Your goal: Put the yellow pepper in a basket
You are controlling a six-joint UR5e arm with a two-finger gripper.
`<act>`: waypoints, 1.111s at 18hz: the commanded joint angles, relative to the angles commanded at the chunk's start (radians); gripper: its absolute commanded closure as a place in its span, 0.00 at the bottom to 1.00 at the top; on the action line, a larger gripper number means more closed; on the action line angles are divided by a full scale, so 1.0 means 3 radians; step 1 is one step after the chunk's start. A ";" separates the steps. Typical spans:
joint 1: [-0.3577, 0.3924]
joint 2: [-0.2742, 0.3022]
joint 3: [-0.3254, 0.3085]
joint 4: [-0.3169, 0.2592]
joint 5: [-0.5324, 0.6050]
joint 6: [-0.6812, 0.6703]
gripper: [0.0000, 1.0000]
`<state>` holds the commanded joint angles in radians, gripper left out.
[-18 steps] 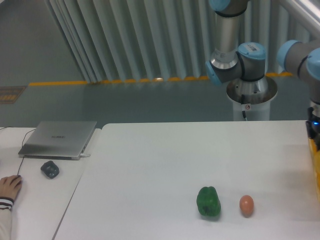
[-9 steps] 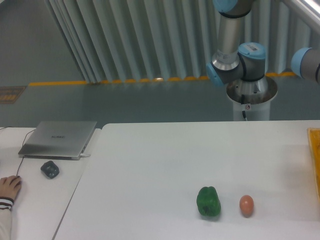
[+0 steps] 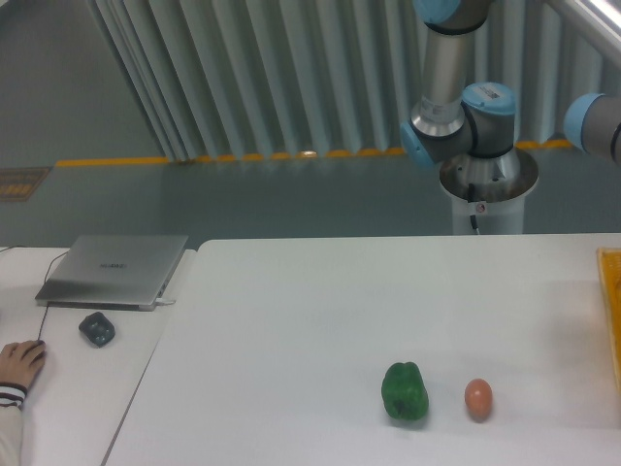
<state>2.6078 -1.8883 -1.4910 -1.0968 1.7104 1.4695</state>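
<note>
Orange basket [image 3: 612, 301] strip hugs the white table's [image 3: 310, 320] right edge.

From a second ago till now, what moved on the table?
The robot arm shifted a little to the right, so the orange-yellow basket strip shows uncovered. Its gripper is out of the picture. The yellow pepper cannot be seen. The green pepper, the egg-shaped thing, the laptop and the mouse stayed put.

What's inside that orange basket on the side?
Only a thin strip of the basket shows at the table's right edge. Nothing can be seen in that strip. The rest is out of the picture, so whether the yellow pepper is inside can't be told.
</note>
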 joint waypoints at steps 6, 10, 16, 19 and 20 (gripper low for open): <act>-0.0194 0.0000 0.0041 -0.0148 0.0020 0.0021 0.00; -0.0296 0.0031 0.0168 -0.0556 0.0025 0.0005 0.00; -0.0527 0.0169 0.0199 -0.1001 0.0061 0.0010 0.00; -0.0542 0.0174 0.0205 -0.1191 0.0062 0.0026 0.00; -0.0567 0.0174 0.0199 -0.1232 0.0066 0.0021 0.00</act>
<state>2.4376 -1.8362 -1.4312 -1.4664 1.7303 1.4757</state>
